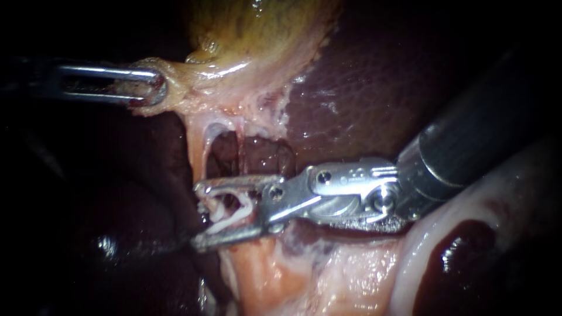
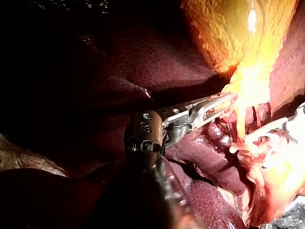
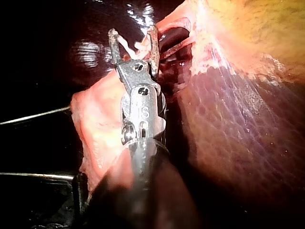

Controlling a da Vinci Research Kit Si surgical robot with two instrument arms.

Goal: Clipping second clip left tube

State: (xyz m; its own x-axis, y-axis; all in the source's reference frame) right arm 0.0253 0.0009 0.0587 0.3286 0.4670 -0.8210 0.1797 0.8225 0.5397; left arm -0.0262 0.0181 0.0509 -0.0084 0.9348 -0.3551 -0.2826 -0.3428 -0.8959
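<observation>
One open clip [image 1: 231,209] astride left tube [image 1: 196,149]

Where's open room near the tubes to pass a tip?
Free: the window between left tube and right tube; a wider gap between right tube and liver. Crowded: below, where the right instrument holds a clip at the left tube. Left instrument grips gallbladder above.

Shiny metal right instrument [image 1: 199,215], wet glossy liver [image 1: 363,88]
</observation>
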